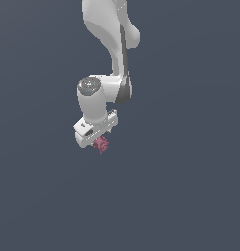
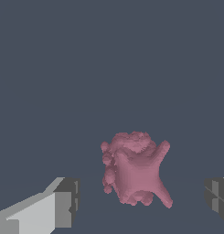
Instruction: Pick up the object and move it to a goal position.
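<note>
In the exterior view you are seeing the arm (image 1: pixel 109 29) running off the picture's top edge, so its upper links and base are lying out of frame. The white gripper (image 1: pixel 99 139) is covering the upper part of the pinkish-red object (image 1: pixel 101 144), and its fingertips are too small there to make out. In the wrist view both fingers (image 2: pixel 63 208) are being cut by the picture's edges, one at the bottom corner, the other at the side, so you are not getting their full length.
</note>
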Tool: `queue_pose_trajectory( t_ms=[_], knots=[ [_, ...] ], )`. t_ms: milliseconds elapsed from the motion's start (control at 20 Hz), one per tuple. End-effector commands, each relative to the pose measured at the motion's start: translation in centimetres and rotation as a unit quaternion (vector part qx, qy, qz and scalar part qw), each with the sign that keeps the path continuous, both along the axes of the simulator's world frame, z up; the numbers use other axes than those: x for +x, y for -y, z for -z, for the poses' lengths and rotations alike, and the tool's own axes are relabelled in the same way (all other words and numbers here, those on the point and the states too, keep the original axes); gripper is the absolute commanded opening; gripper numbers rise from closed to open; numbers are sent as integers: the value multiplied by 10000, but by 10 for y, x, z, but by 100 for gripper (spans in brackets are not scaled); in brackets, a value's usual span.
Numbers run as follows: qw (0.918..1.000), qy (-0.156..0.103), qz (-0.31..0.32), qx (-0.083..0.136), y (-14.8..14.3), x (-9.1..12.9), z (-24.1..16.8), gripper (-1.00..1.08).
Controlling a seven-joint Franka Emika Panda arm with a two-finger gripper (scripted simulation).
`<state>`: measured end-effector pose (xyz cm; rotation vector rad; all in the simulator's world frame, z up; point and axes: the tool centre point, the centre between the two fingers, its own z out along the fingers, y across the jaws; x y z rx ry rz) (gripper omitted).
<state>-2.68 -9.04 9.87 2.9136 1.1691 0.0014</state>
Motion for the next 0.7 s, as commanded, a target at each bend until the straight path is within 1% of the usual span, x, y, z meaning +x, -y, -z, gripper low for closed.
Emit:
queue_pose_trajectory(
  t_ms=[0, 450, 650],
  knots=[
    [9999, -4, -121, 4, 2, -2, 3, 100],
    [9998, -9, -204, 8, 4, -3, 6, 100],
    [9998, -9, -207, 8, 4, -3, 17, 100]
  ],
)
